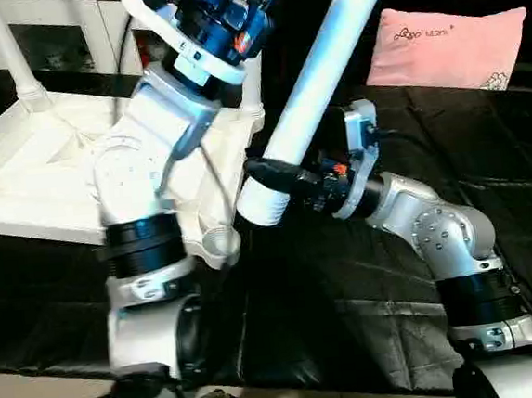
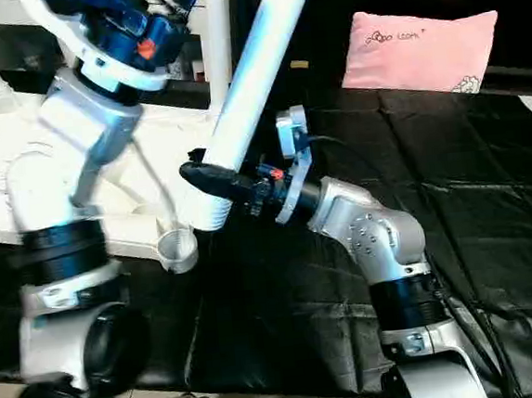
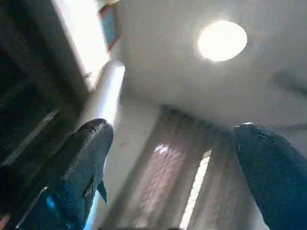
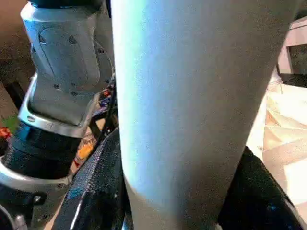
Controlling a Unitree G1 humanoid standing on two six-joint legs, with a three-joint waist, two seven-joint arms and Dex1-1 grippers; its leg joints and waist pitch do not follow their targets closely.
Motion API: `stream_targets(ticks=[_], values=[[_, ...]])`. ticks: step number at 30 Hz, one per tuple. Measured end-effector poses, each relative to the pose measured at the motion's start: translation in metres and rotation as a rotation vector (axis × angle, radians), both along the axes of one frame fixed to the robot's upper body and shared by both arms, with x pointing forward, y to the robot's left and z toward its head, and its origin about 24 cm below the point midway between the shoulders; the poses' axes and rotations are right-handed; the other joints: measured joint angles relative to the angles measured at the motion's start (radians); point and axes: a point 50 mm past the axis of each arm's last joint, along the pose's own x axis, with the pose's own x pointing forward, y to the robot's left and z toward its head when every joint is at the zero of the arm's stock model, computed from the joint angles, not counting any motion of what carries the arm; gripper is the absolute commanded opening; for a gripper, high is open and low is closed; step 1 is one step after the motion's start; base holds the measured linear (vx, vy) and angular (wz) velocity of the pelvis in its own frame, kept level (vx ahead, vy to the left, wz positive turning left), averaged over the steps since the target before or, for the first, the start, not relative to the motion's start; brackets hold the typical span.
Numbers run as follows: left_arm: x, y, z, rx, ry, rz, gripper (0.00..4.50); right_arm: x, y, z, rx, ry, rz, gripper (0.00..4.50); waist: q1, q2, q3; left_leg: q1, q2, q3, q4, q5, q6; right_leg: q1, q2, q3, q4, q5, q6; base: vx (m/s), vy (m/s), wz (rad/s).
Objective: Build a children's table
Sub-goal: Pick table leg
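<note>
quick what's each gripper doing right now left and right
Left gripper: open, fingers spread wide, nothing between them.
Right gripper: shut on the white table leg, gripping it near its lower end.

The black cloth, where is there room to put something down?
The black cloth is bare between the pink pillow and the robot's right arm, and along the near edge under the leg that the right gripper holds. It is crowded at the upturned tabletop, where the left arm and the open corner socket sit.
</note>
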Motion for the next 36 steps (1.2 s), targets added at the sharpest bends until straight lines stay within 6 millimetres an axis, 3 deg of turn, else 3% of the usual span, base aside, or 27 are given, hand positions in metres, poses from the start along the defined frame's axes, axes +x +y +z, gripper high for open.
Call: stream_targets(ticks=[3,5,9,13,24,31,36], values=[[0.013,0.003,-0.007,0.14,0.021,0.2,4.5,0.003,0.003,-0.004,-0.124,-0.075,-0.074,1.95,-0.002,0.0,0.0,0.0,0.0,0.0,0.0,0.001,-0.001,0.0,0.0,0.0,-0.001,0.0,0.002,0.0,0.0,0.0],[0.029,0.014,-0.015,0.315,0.023,0.426,4.5,0.007,0.001,-0.009,-0.231,-0.133,-0.154,1.95,-0.004,0.0,0.0,0.0,0.0,-0.002,0.0,0.001,-0.002,-0.001,0.0,0.0,-0.002,0.001,0.009,0.0,0.0,0.0],[0.047,0.032,-0.037,0.458,0.098,0.616,4.5,0.009,-0.002,-0.013,-0.311,-0.189,-0.224,1.95,-0.005,0.0,0.0,0.0,0.0,-0.003,-0.001,0.002,-0.003,-0.002,0.0,-0.001,-0.002,0.001,0.009,0.0,0.0,0.0],[0.047,0.028,-0.053,0.573,0.087,0.627,4.5,0.01,0.001,-0.013,-0.332,-0.227,-0.248,1.95,-0.002,0.0,0.0,-0.001,0.0,-0.002,-0.001,0.002,-0.003,-0.001,0.0,0.0,-0.002,0.002,0.007,0.0,0.0,0.0],[0.034,0.002,-0.049,0.587,-0.039,0.534,4.5,0.014,0.003,-0.019,-0.371,-0.27,-0.315,1.95,-0.016,0.0,0.0,0.0,0.0,-0.002,-0.001,0.002,-0.003,-0.003,0.0,-0.001,-0.001,0.006,0.001,0.0,0.0,0.0],[0.033,0.007,-0.049,0.628,-0.081,0.575,4.5,0.018,0.001,-0.023,-0.417,-0.273,-0.375,1.95,-0.034,0.0,0.0,0.0,0.0,-0.002,-0.001,0.002,-0.003,-0.003,0.0,-0.001,-0.001,0.004,0.004,0.0,0.0,0.0],[0.033,0.027,-0.054,0.621,-0.059,0.664,4.5,0.019,-0.013,-0.035,-0.394,-0.163,-0.528,1.95,-0.036,0.001,0.0,0.001,0.0,-0.002,-0.001,0.002,-0.003,-0.002,0.0,-0.001,-0.001,0.004,0.004,0.0,0.0,0.0]])
